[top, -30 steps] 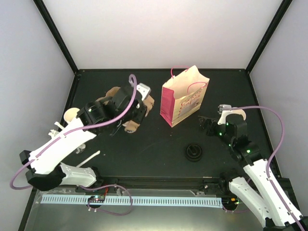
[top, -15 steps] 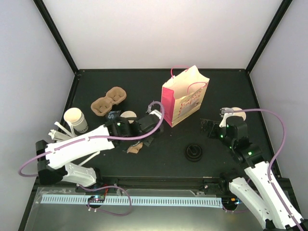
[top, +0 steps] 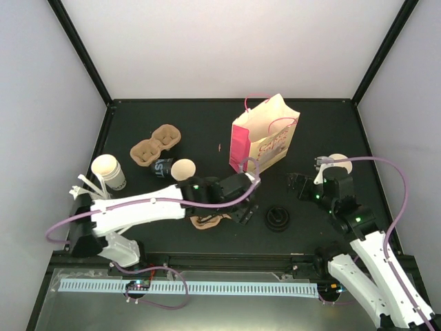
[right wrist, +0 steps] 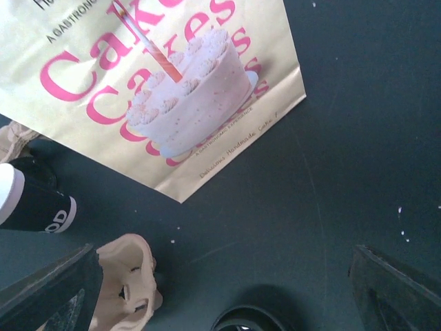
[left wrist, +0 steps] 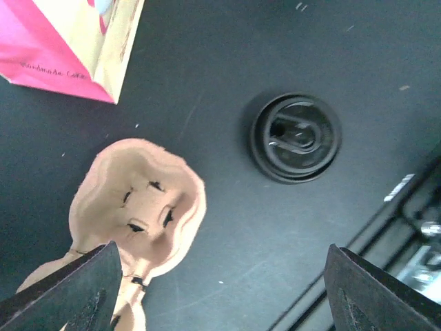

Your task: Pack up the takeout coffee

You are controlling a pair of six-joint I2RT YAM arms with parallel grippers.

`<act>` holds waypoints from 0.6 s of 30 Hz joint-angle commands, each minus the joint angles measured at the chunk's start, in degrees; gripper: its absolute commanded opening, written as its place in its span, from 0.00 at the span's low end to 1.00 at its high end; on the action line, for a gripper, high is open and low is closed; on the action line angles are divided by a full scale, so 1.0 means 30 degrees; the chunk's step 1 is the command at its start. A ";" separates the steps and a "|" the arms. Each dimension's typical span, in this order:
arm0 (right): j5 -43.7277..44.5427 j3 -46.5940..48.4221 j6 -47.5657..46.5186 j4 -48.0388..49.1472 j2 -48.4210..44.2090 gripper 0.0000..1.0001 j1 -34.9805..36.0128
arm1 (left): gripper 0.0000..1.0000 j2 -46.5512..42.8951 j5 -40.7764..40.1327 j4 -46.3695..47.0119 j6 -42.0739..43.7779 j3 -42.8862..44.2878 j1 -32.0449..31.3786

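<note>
My left hand point(left wrist: 220, 293) had just spread open, leaving the pulp tray point(left wrist: 138, 207) on the counter point(top: 207, 124) at seven o'clock from the bag point(top: 265, 138), ready for the takeout coffee point(top: 172, 169) lying at its eleven o'clock.

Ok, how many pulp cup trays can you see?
2. One pulp tray sits at the back left; the second pulp tray lies front centre, beside the left gripper. More could be hidden inside the bag.
</note>
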 commanded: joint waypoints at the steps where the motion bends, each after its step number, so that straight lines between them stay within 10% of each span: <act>1: -0.0432 0.1067 -0.0113 -0.0849 0.1028 1.00 0.0045 | 0.83 -0.3344 0.2132 0.1985 0.0048 -0.0741 0.1129; 18: 0.0424 0.1336 -0.0299 -0.0373 0.2528 1.00 0.0043 | 0.70 -0.6783 -0.0248 0.0442 0.0519 -0.5730 1.3319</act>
